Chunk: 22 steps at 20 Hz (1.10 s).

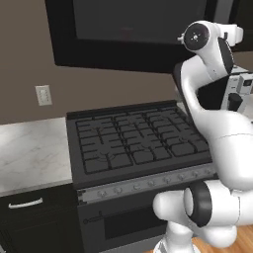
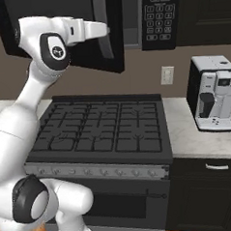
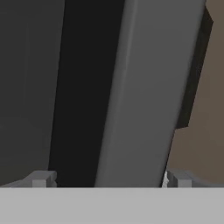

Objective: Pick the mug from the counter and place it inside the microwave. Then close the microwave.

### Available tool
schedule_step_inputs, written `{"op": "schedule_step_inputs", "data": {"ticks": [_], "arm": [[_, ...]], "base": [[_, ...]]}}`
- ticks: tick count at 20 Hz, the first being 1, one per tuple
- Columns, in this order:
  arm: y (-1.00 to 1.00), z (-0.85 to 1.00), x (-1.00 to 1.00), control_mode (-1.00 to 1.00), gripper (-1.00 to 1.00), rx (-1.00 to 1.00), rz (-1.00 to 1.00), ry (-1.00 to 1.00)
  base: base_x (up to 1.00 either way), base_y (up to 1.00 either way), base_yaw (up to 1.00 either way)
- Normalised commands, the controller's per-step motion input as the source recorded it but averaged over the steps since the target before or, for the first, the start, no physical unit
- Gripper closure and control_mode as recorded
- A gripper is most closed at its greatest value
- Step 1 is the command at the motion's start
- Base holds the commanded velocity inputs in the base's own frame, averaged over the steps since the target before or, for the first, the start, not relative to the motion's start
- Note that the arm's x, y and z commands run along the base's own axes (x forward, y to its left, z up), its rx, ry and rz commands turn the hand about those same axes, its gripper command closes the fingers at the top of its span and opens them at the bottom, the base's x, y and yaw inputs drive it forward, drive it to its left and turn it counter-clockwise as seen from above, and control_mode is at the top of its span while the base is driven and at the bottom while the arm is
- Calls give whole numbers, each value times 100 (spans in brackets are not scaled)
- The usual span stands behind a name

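Observation:
The black microwave hangs above the stove with its dark window door swung open toward me. The same door fills the top of the left base view. My gripper is raised to the door's edge, at its grey vertical handle. In the hand view the handle stands very close, between the two spread fingertips of my gripper, which is open and holds nothing. The mug is out of view. The marbled counter runs on both sides of the stove, and its left stretch is bare.
A black gas stove lies directly below the microwave. A white-and-black coffee machine stands on the counter to the right. Dark cabinets with silver handles run beneath, and a wall outlet sits behind.

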Motion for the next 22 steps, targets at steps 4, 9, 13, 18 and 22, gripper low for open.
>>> {"op": "schedule_step_inputs", "data": {"ticks": [4,9,13,18,22], "arm": [[-23,19,51,-100,-100,1,4,0],[-19,7,61,-100,-100,2,5,0],[-9,0,55,-100,-100,2,5,-3],[-3,0,50,-100,-100,1,5,-5],[-5,0,57,-100,-100,1,5,-5]], "base": [[0,0,0],[0,0,0],[0,0,0],[0,0,0],[0,0,0]]}}
